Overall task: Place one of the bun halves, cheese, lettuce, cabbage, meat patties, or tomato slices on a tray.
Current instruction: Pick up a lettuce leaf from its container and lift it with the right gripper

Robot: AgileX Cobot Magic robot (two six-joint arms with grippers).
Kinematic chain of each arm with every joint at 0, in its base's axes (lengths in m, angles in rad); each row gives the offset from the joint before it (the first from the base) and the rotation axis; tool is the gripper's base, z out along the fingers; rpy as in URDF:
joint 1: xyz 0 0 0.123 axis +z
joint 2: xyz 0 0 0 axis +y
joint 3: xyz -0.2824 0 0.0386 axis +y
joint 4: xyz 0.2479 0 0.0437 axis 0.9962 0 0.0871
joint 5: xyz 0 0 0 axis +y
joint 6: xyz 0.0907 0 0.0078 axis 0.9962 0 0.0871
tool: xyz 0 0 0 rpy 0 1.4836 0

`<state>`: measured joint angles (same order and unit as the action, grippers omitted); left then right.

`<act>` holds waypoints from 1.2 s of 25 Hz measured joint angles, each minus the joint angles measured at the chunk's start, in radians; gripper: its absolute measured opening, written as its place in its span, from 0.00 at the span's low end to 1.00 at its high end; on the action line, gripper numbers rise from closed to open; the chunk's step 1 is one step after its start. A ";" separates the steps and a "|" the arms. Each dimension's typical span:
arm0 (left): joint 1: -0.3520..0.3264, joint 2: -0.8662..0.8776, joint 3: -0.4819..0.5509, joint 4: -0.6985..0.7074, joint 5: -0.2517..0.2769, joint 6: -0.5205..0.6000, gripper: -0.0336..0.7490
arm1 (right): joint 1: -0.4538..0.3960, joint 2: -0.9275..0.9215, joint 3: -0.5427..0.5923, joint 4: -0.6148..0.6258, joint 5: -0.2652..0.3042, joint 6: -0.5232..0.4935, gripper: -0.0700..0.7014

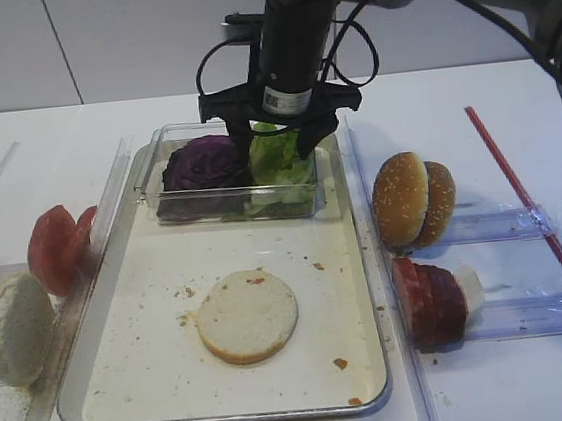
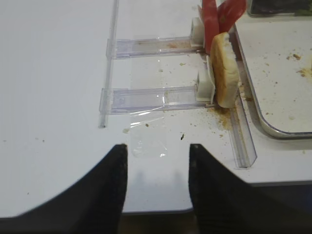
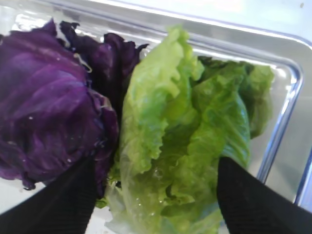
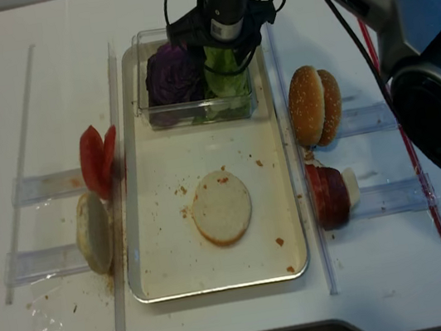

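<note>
The silver-rimmed tray (image 1: 362,262) holds one pale bun half (image 1: 247,315) in its middle. At the tray's back end a clear plastic box (image 1: 163,142) contains the purple cabbage (image 1: 204,165) and the green lettuce (image 1: 286,165). My right gripper (image 1: 276,141) reaches down into the box, open, its black fingers either side of the lettuce (image 3: 185,131); the left finger (image 3: 63,204) sits by the cabbage (image 3: 48,107). My left gripper (image 2: 158,156) hovers open and empty over the table's front edge.
Left of the tray, red tomato slices (image 1: 56,249) and a pale bun half (image 1: 17,329) stand in clear plastic racks. On the right stand sesame bun halves (image 1: 413,200) and a dark meat patty (image 1: 429,300). A red straw (image 1: 533,214) lies far right.
</note>
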<state>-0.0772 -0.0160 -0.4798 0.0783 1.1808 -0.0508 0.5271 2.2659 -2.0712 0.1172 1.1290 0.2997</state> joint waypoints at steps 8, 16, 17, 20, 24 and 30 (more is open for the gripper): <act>0.000 0.000 0.000 0.000 0.000 0.000 0.41 | 0.004 0.023 -0.002 -0.014 -0.008 -0.001 0.78; 0.000 0.000 0.000 0.000 0.000 0.000 0.41 | 0.005 0.045 -0.007 -0.011 -0.013 -0.001 0.74; 0.000 0.000 0.000 0.000 0.000 0.000 0.41 | 0.005 0.047 -0.007 -0.013 -0.013 -0.001 0.71; 0.000 0.000 0.000 0.000 0.000 0.000 0.41 | 0.005 0.052 -0.007 -0.019 -0.009 -0.001 0.59; 0.000 0.000 0.000 0.000 0.000 0.000 0.41 | 0.005 0.053 -0.007 -0.022 0.001 -0.002 0.46; 0.000 0.000 0.000 0.000 0.000 0.000 0.41 | 0.005 0.053 -0.007 -0.022 0.009 -0.002 0.30</act>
<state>-0.0772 -0.0160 -0.4798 0.0783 1.1808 -0.0508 0.5316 2.3194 -2.0778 0.0957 1.1383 0.2976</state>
